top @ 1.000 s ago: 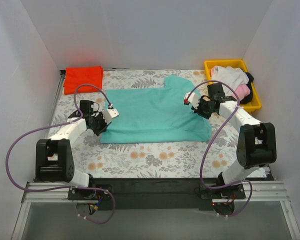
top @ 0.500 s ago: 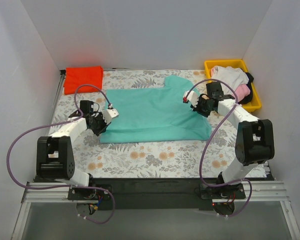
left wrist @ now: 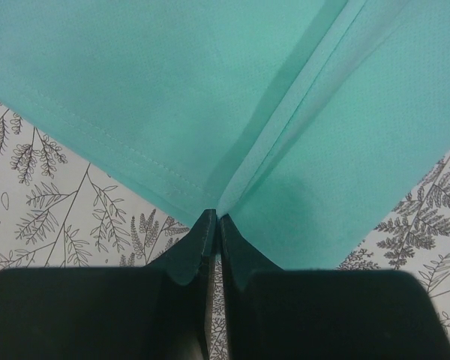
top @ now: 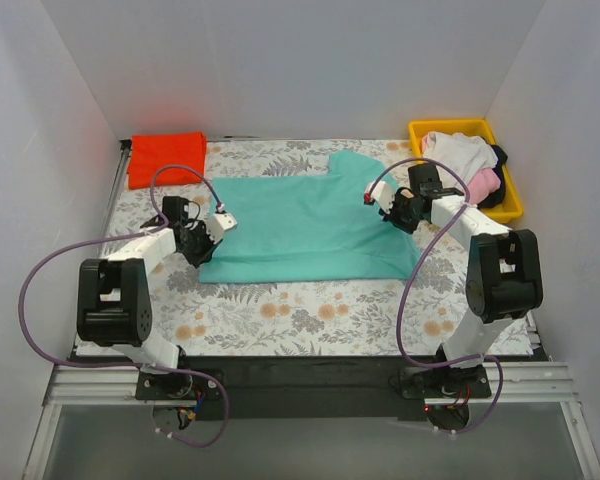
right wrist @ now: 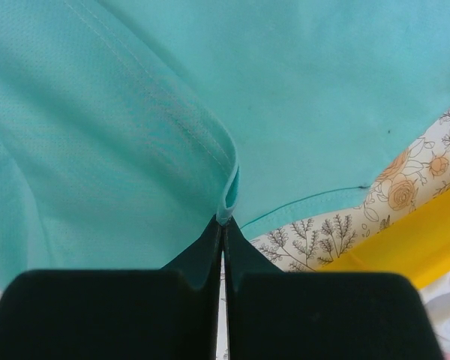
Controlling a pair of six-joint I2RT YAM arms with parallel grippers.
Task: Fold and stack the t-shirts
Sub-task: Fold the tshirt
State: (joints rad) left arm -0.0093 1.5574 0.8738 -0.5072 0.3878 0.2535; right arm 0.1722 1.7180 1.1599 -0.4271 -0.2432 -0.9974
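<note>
The teal-green t-shirt (top: pixel 305 228) lies spread across the middle of the patterned cloth. My left gripper (top: pixel 211 240) is shut on its left edge; the left wrist view shows the fold (left wrist: pixel 285 131) pinched between the black fingertips (left wrist: pixel 216 221). My right gripper (top: pixel 388 205) is shut on the shirt's right side; the right wrist view shows a hemmed fold (right wrist: pixel 210 150) caught at the fingertips (right wrist: pixel 223 223). A folded red-orange t-shirt (top: pixel 166 156) lies at the back left. White, pink and black shirts (top: pixel 470 162) are piled in the yellow tray.
The yellow plastic tray (top: pixel 425 130) stands at the back right, its rim also in the right wrist view (right wrist: pixel 412 240). The grey-and-orange fern-patterned cloth (top: pixel 310 310) covers the table. White walls enclose the back and both sides.
Both grippers have moved slightly toward the back while holding the teal shirt, pulling its front edge back a little. The red-orange shirt and tray are unmoved.
</note>
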